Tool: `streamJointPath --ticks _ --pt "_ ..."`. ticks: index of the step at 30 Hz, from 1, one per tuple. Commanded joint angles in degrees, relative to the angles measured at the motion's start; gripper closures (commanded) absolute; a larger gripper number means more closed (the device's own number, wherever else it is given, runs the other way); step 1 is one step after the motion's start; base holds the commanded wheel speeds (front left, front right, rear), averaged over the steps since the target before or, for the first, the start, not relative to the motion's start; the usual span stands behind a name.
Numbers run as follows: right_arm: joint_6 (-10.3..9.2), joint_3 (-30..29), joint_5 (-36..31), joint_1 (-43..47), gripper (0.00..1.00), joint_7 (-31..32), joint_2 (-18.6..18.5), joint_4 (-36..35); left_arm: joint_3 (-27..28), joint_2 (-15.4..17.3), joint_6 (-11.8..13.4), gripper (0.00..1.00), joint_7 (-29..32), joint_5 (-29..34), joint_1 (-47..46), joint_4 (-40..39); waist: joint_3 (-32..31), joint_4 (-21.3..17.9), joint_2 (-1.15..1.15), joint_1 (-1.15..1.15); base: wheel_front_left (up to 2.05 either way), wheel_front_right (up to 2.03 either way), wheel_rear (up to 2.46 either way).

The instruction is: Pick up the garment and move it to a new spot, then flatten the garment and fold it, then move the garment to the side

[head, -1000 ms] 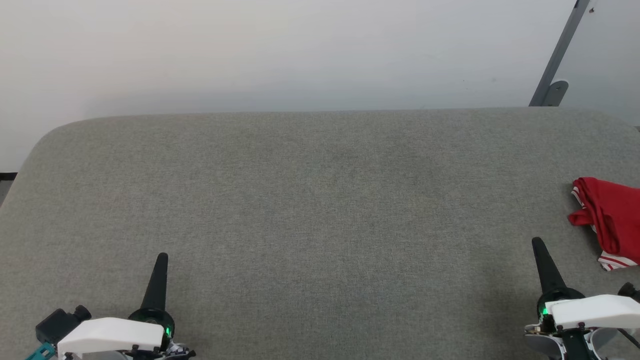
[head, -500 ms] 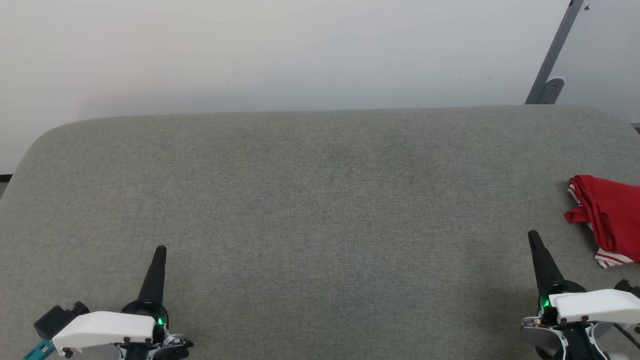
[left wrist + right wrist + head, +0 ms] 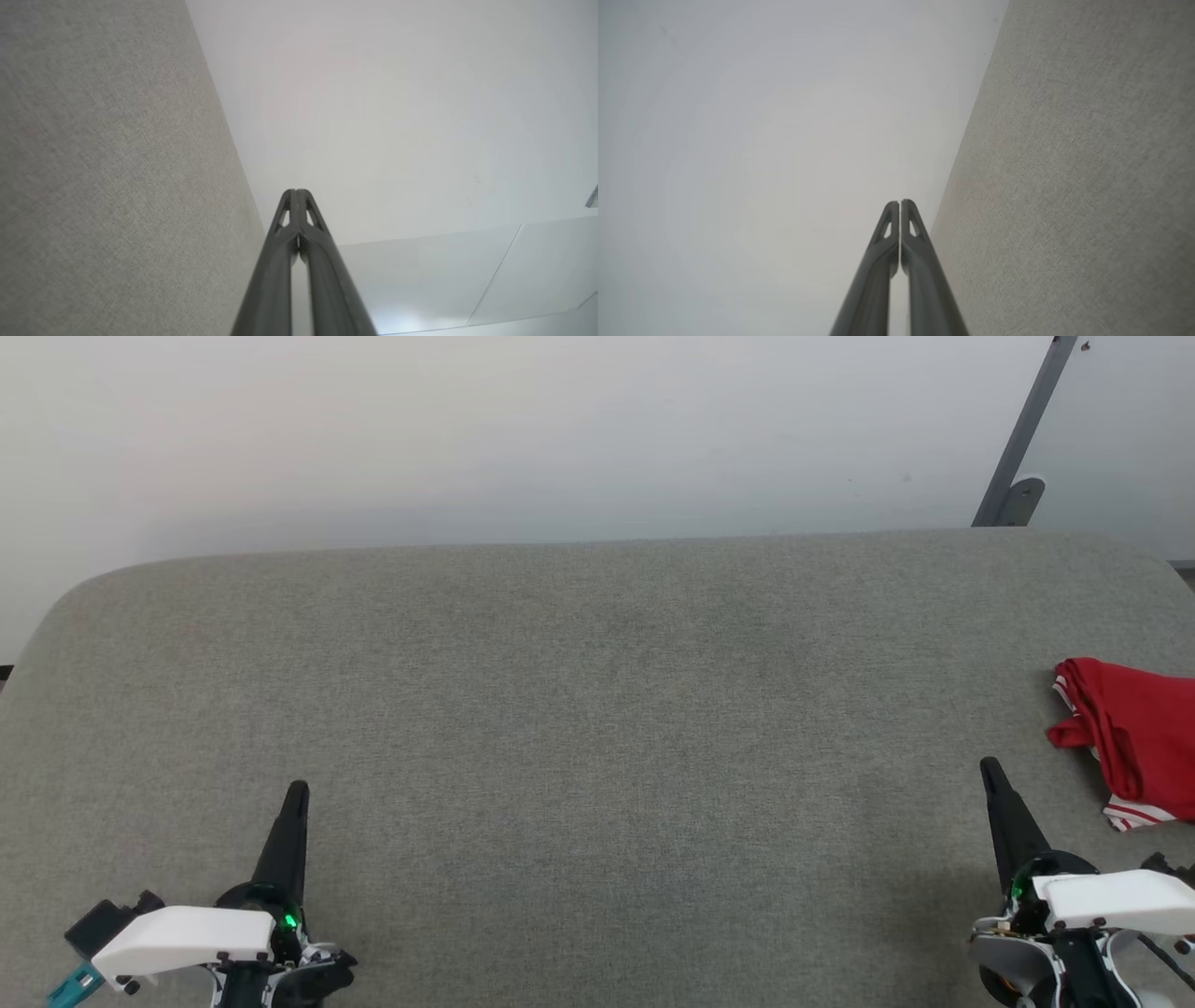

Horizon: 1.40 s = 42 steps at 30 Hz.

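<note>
Right now the garment lies folded in a red bundle at the far right of the grey fabric-covered surface, cut off by the edge of the head view. Red-and-white striped trim shows along its left rim and at its near corner.

The right end effector hangs over the near right part of the surface, pointing away from the robot. The garment sits to the right of its tip and slightly farther off, near but not touching. In the right wrist view its two dark fingers are pressed together along their length, with nothing between them.

The left end effector is at the near left, well apart from the garment, with most of the bare surface in between. Its fingers are likewise closed tip to tip on nothing in the left wrist view.

Beyond the surface stands a pale wall, with a slanted grey metal bar at the upper right.
</note>
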Motion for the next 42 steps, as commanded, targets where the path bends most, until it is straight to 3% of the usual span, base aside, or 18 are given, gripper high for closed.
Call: streamJointPath --ticks 1,21,42 --pt "0.00 0.04 1.16 -0.94 1.00 0.45 0.22 -0.30 0.34 0.00 0.09 1.00 0.35 -1.11 -1.10 0.00 0.01 -0.05 0.00 0.00 0.00 0.00 0.00" --pt "0.00 0.11 8.25 -1.74 1.00 2.27 0.67 -0.18 1.63 -0.63 0.11 1.00 2.69 -8.05 -2.67 0.79 0.21 -0.85 0.00 0.00 0.00 0.00 0.00" --pt "0.00 0.13 7.96 -1.58 1.00 2.16 0.65 -0.16 1.96 -0.89 0.11 1.00 2.91 -7.43 -2.66 0.78 0.20 -0.85 0.00 0.00 0.00 0.00 0.00"
